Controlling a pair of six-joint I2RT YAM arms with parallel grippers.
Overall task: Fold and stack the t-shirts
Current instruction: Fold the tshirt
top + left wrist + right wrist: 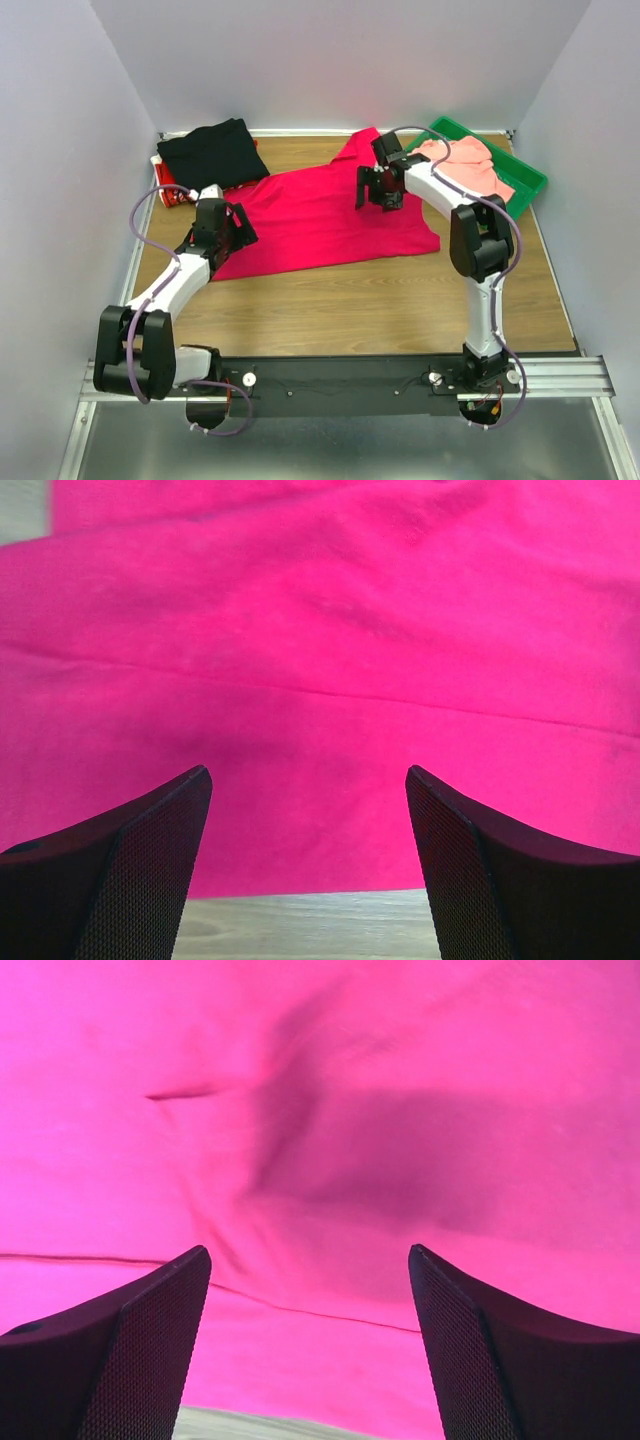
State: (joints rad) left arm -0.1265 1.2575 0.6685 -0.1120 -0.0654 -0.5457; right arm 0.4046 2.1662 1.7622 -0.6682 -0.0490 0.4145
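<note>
- Top external: crimson t-shirt lies spread flat in the middle of the bench; black t-shirt sits back left; salmon-pink t-shirt is bunched in the green tray back right.
- left gripper: released, jaws apart, nothing held, over the crimson t-shirt's near-left edge.
- right gripper: released, jaws wide, empty, above that shirt's far right part.
</note>
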